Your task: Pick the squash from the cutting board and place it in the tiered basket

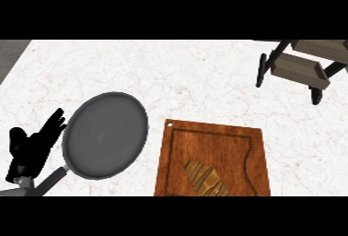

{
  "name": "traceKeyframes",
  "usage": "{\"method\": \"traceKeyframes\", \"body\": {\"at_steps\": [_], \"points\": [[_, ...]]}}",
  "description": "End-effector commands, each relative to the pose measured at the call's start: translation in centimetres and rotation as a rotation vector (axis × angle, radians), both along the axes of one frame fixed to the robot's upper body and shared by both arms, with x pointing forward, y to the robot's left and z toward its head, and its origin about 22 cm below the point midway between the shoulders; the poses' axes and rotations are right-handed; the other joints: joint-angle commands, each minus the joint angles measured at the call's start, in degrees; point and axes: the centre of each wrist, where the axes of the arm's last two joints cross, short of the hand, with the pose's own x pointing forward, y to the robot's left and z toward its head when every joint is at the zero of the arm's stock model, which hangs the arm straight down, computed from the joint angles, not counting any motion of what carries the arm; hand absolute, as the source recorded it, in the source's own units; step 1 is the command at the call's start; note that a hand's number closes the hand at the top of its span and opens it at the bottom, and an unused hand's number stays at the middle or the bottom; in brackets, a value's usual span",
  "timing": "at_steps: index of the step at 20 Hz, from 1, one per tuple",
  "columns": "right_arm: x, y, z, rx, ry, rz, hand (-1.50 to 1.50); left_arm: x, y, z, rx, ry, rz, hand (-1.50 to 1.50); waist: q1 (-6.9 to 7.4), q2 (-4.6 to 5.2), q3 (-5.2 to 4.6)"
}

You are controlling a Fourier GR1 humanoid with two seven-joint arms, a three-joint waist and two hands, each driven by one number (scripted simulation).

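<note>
A striped yellow-brown squash point(205, 178) lies on the wooden cutting board point(216, 143), near the board's lower edge. The tiered basket point(302, 68), with wooden trays on a black frame, stands at the far right corner of the counter. My left hand point(32, 145) shows at the left edge, fingers straight and pointing up, resting beside the pan and holding nothing. My right hand does not show in the head view.
A grey frying pan point(105, 134) sits left of the cutting board, its handle point(49, 182) running toward the lower left next to my left hand. The white marble counter point(170, 73) stretches between the board and the basket.
</note>
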Motion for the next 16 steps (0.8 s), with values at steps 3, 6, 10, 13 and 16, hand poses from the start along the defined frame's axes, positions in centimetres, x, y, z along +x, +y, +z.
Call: {"method": "traceKeyframes", "body": {"at_steps": [3,6,10,13,16], "points": [[0.5,-2.4,-2.4,0.142,0.247,-0.169,1.5,0.7,0.2,0.9,0.0,-0.01,0.003,0.0,0.0,0.05,0.02],[0.6,-2.2,-2.5,0.186,0.293,-0.277,-1.5,-0.7,0.6,-0.8,-0.004,0.006,-0.014,0.0,0.6,0.16,-0.05],[-0.1,-3.8,-1.9,0.293,0.223,-0.323,-1.5,0.1,0.1,0.1,0.002,0.008,0.003,0.0,0.22,0.04,0.09],[-0.1,-4.8,-2.7,0.342,0.147,-0.277,-1.5,0.0,0.1,-0.3,0.008,0.008,-0.008,0.0,-0.12,-0.02,0.12],[-1.2,-4.0,0.5,0.372,0.033,-0.223,-1.5,1.0,0.3,0.7,0.005,-0.011,0.01,0.0,0.15,0.02,0.11]]}}
